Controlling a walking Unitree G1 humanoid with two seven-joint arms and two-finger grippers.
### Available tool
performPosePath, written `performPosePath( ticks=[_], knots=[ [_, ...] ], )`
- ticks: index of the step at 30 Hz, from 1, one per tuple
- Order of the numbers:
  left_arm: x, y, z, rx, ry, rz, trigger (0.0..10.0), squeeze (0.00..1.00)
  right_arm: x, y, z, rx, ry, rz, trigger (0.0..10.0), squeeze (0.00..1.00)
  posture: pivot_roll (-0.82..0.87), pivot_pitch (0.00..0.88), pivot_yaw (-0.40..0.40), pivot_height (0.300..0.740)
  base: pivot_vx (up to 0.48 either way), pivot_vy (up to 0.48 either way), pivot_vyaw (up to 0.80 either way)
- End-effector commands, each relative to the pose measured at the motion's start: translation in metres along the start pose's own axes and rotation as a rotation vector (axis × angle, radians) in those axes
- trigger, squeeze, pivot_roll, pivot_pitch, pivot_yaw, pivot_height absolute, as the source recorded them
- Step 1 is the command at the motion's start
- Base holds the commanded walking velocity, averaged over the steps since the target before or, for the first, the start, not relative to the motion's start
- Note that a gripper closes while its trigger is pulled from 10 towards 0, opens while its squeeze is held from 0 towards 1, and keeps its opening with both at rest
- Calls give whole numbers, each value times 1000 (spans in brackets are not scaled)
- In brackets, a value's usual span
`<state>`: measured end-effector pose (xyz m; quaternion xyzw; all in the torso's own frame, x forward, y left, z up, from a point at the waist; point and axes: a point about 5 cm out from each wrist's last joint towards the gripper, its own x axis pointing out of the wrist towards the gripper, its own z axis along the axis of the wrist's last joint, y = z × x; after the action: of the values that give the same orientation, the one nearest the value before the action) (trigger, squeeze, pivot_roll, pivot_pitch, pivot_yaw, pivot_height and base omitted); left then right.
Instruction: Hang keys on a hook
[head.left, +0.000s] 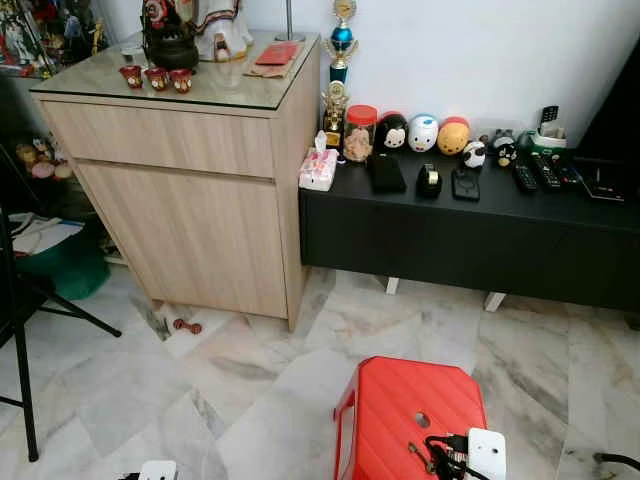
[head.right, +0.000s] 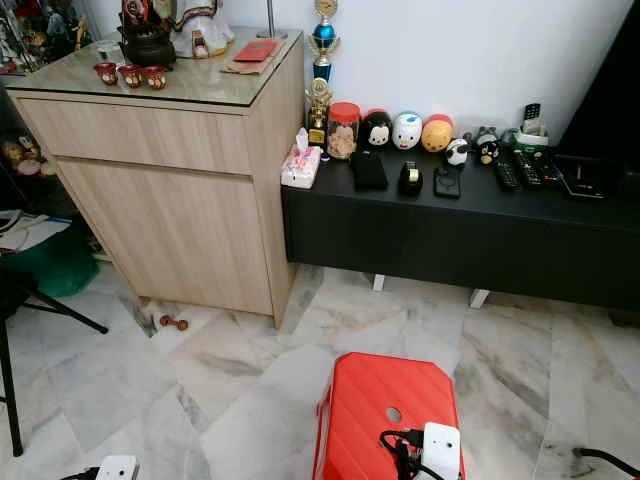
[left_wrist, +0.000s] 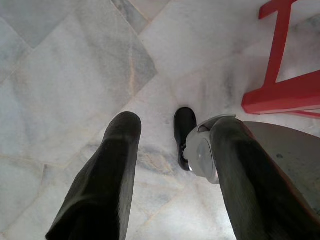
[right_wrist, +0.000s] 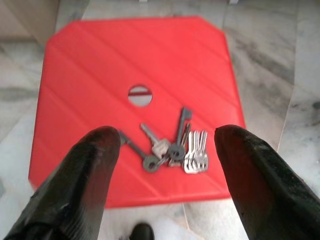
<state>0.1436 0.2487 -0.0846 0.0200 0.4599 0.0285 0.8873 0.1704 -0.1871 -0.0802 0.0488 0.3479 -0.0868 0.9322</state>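
Observation:
A bunch of several keys (right_wrist: 172, 148) lies flat on a red plastic stool (right_wrist: 100, 65), just in front of the round hole in its seat. My right gripper (right_wrist: 167, 139) hovers above the bunch, open, with one black finger on each side and nothing between them. From the head, the stool (head.left: 395, 400) stands on the marble floor at the bottom, with my right wrist's white casing (head.left: 487, 452) over its near edge. My left gripper (left_wrist: 175, 132) hangs open over bare floor beside the stool's leg (left_wrist: 280, 50).
A tall wooden cabinet (head.left: 190, 210) stands ahead on the left. Beside it, a low black bench (head.left: 470, 235) carries figurines, remotes and a tissue pack (head.left: 318, 168). Black tripod legs (head.left: 20, 350) stand at far left. A small red object (head.left: 186, 325) lies by the cabinet's base.

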Motion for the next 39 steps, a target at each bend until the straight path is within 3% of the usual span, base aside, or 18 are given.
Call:
performPosePath(
  ticks=[1, 3, 7, 11, 14, 16, 24, 25, 26, 27, 28, 39],
  knots=[
    [-1, 0, -4, 2, 9, 11, 10000, 0, 9, -3, 29, 3, -121, -16, 10000, 0, 89, 0, -50, 740, 0, 0, 0],
    [-1, 1, -3, 4, -6, 31, 10000, 0, 21, -7, 99, -11, -356, -8, 10000, 0, 86, 0, -50, 740, 0, 0, 0],
    [-2, 4, -1, 18, -32, 76, 10000, 0, 19, -3, 115, 8, -441, 12, 10000, 0, 83, 0, -52, 740, 0, 0, 0],
    [-3, 8, 3, 48, -83, 159, 10000, 0, 20, 1, 116, 29, -439, 24, 10000, 0, 79, 0, -53, 740, 0, 0, 0],
    [-5, 10, 7, 21, -140, 218, 10000, 0, 21, 1, 115, 29, -415, 30, 10000, 0, 93, 0, -60, 740, 0, 0, 0],
    [-6, 10, 12, 0, -210, 222, 10000, 0, 22, 0, 116, 38, -404, 33, 10000, 0, 97, 0, -64, 740, 0, 0, 0],
    [-9, 8, 22, -12, -333, 221, 10000, 0, 22, 3, 112, 48, -375, 50, 10000, 0, 110, 16, -67, 740, 0, 0, 0],
    [-6, 8, 51, -36, -439, 186, 10000, 0, 23, 3, 111, 53, -368, 50, 10000, 0, 112, 20, -68, 740, 0, 0, 0],
    [-6, 8, 51, -36, -439, 186, 10000, 0, 23, 3, 111, 53, -368, 50, 10000, 0, 112, 20, -68, 740, 0, 0, 0],
    [-8, 10, 111, 15, -636, 175, 10000, 0, 23, 4, 108, 61, -351, 55, 10000, 0, 115, 23, -69, 740, 0, 0, 0],
    [-11, 10, 125, 21, -682, 179, 10000, 0, 24, 5, 105, 63, -334, 61, 10000, 0, 115, 23, -69, 740, 0, 0, 0],
    [-12, 9, 119, -91, -696, 175, 10000, 0, 25, 4, 83, 41, -207, 74, 10000, 0, 119, 40, -81, 740, 0, 0, 0]
  ],
)
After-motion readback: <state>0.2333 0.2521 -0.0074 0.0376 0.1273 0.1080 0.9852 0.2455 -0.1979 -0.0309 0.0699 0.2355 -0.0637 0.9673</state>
